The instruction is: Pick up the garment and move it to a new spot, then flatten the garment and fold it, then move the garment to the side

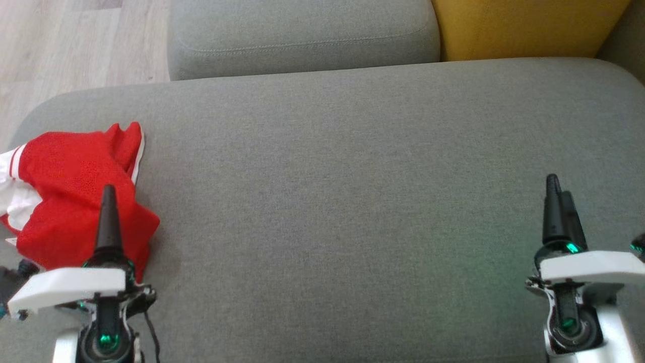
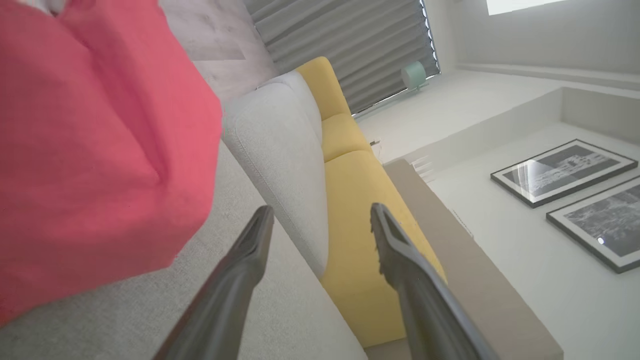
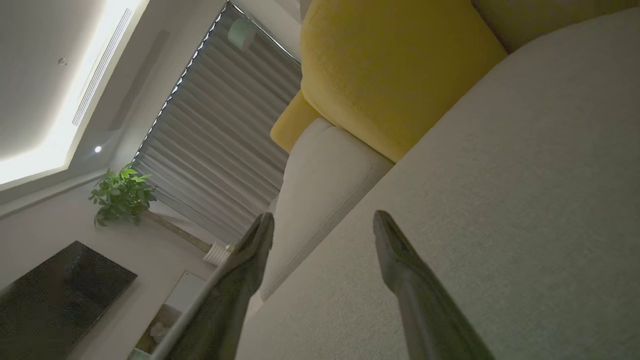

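— Lying where, that red garment (image 1: 75, 196)?

— At the left edge of the head view, crumpled in a heap on the left end of the grey sofa seat (image 1: 352, 176). It is red mesh cloth with white trim, and some white cloth shows at its far left side.

— And the left gripper (image 2: 320, 215)?

— In the head view it rises from the lower left, and one dark finger (image 1: 107, 217) overlaps the lower part of the garment. In its own wrist view the jaws stand wide apart with nothing between them. The garment fills the left of that frame, beside the fingers and not between them. A strip of grey seat shows between the cloth and the nearer finger.

— Right gripper (image 3: 322, 220)?

— Lower right of the head view, well apart from the garment, over bare seat. Its wrist view shows the jaws spread and empty too.

— What else is around?

— A grey cushion (image 1: 302, 35) sits at the top centre of the head view, with a yellow cushion (image 1: 524, 27) to its right and pale wood floor (image 1: 75, 40) at the upper left. The left wrist view catches grey curtains (image 2: 350, 45) and two framed pictures (image 2: 562, 170) on the right. The right wrist view has a plant (image 3: 120, 195) and a dark screen (image 3: 55, 290) at the left.
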You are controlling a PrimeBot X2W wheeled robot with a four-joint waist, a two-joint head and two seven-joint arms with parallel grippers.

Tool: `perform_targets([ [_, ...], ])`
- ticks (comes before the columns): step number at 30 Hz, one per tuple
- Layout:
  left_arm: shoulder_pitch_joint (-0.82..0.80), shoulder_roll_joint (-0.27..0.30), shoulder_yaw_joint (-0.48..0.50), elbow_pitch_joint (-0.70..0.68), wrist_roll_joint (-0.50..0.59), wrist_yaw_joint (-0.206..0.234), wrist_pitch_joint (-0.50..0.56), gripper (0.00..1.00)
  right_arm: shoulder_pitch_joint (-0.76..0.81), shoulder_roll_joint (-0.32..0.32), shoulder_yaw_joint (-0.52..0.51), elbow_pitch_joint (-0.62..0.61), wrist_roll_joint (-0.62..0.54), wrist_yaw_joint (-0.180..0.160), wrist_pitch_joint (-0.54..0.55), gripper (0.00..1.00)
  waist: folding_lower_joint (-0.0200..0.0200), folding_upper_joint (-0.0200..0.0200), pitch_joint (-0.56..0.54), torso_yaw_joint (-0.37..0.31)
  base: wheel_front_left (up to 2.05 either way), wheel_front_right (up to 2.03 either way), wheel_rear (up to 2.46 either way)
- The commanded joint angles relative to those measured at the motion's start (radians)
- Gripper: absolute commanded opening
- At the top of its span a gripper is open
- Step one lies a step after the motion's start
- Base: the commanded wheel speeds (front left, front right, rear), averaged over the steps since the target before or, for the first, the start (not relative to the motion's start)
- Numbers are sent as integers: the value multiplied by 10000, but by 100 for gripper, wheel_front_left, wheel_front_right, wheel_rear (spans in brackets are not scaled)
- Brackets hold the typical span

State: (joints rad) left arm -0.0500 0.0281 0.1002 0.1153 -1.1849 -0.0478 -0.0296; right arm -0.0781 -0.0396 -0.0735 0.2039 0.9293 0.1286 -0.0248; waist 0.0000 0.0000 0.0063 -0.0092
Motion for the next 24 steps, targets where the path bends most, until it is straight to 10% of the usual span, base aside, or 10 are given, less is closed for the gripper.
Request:
perform_targets([
  [1,-597,135,7,-553,439,61,-114,100,-693,-80,165,-493,-516,8,-142,100,0,0,-1,-1,0,0,0],
  [24,-538,582,-2205,-1182,5838,1162,-816,100,-867,-78,1133,-498,-4686,13,-851,100,0,0,-11,-60,0,0,0],
])
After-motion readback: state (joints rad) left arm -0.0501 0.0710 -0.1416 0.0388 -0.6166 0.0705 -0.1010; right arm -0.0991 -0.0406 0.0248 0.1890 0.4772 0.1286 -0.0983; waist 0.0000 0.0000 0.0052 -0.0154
